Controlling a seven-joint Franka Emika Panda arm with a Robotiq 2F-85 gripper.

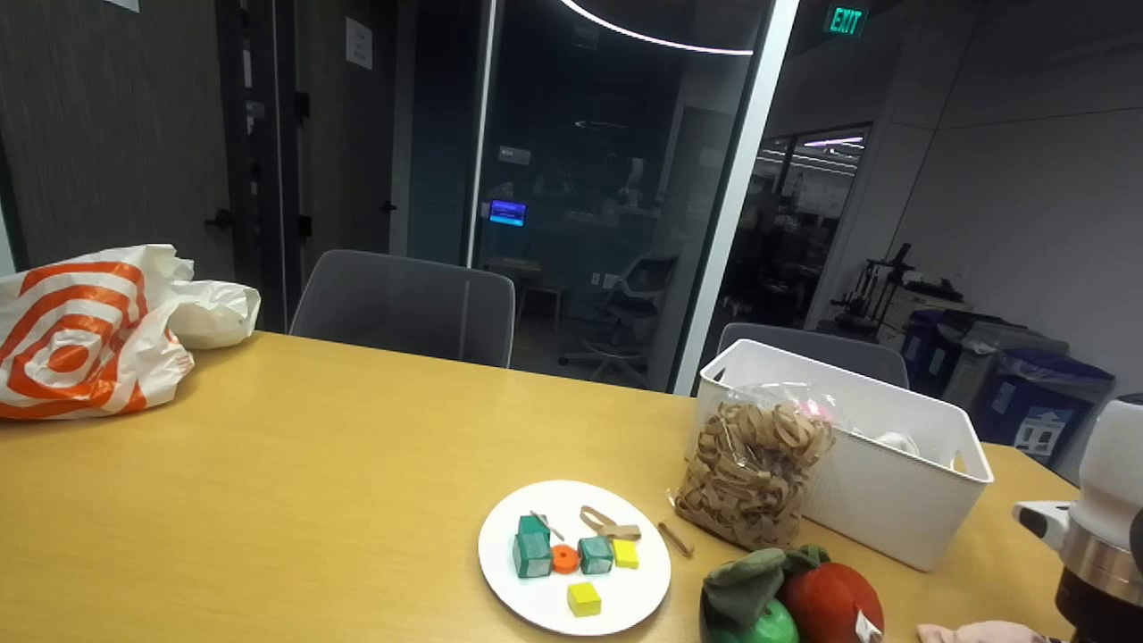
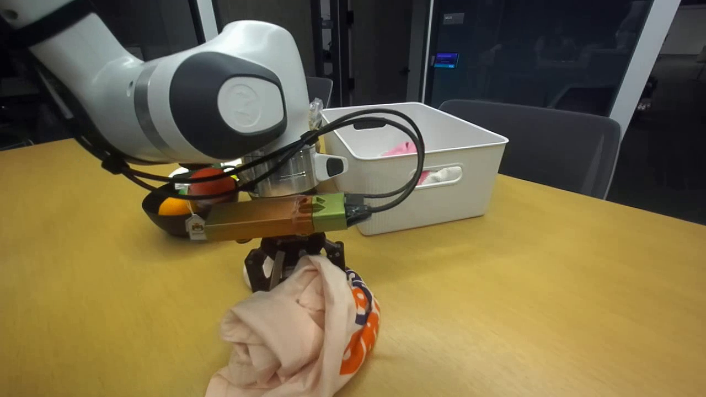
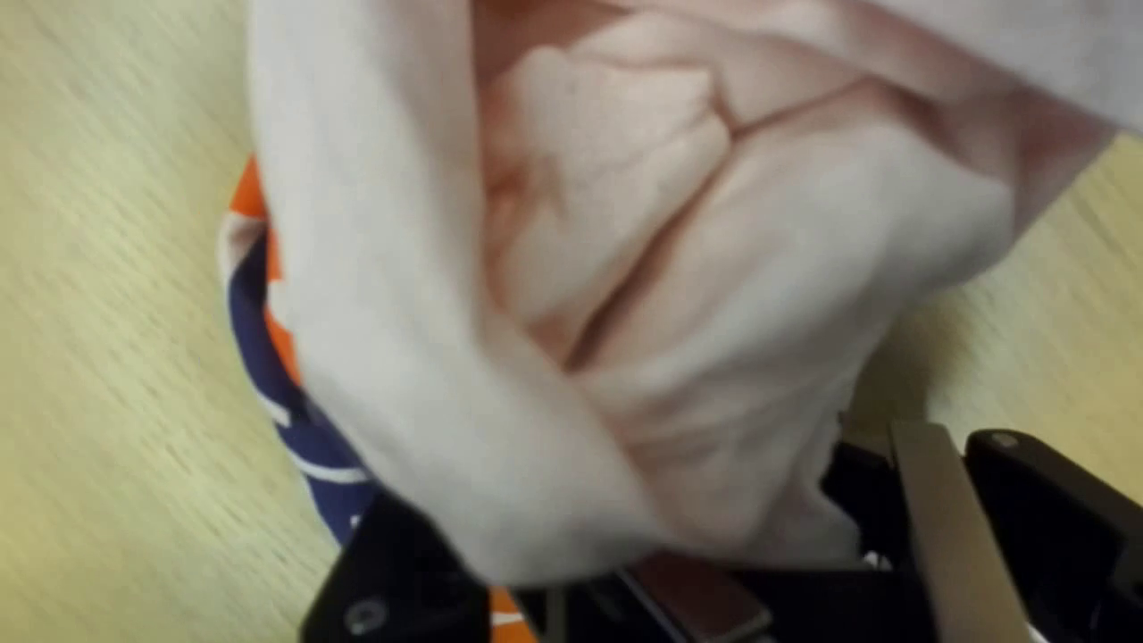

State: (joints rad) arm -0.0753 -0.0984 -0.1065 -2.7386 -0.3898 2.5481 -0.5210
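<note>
Loosely rumpled pink cloth (image 2: 281, 331), thick-folded, touching black end effector (image 2: 303, 274); whether gripped, cannot tell.

- The pale pink cloth (image 2: 281, 331) covers one of the 2 fingertips of my gripper (image 2: 300, 264), so I cannot tell how they stand.
- Its lower end runs past the bottom edge in an exterior view; my wrist view blurs it.
- The copper-and-green box (image 2: 270, 218) I carry hides part of the dark bowl (image 2: 171, 223).
- The white bin (image 2: 424, 207) masks part of the pink item (image 2: 401, 149) inside.
- In an exterior view, the left edge crops the shopping bag (image 1: 89, 339), the right edge my arm (image 1: 1116, 500); the blue screen (image 1: 507, 212) shows writing too small to read.
</note>
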